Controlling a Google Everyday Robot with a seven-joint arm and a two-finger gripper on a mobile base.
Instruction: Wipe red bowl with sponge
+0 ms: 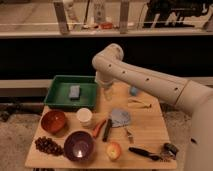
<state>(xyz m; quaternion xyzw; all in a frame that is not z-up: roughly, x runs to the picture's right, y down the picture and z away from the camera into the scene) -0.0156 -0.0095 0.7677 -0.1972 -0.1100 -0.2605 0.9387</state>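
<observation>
The gripper [106, 91] hangs off the arm [145, 82] over the far edge of the table [147, 131], just beside the right wall of the green tray [70, 106]. Its jaws are spread and I can't see anything between them, so it's empty-handed.

The step in hand, I'd say, is fetching the sponge [74, 91]. It sits flat in the middle of the tray at the table's far left corner, near the gripper but not under it. To do this well I'd slide left over the tray wall first, then come straight down. Going in at an angle risks clipping the rim. It's low and flat, so the fingers probably need to straddle the short side and get right down to the tray floor before closing. Pinch too high and it'll likely just squish and slip out.

Don't mix it up with the cloth [120, 118] mid-table or the brighter blue block [134, 91] near the far edge. Both are a similar colour but wrong.

The sponge looks like a small grey-blue rectangle, thin, lying square in the tray with nothing touching it.

The red bowl [53, 121] sits at the left edge, just in front of the tray. It's upright, shiny and looks empty. A white cup [84, 116] is just beside it on the right and a purple bowl [78, 145] is nearer the front edge, so the wipe needs to stay tight.
</observation>
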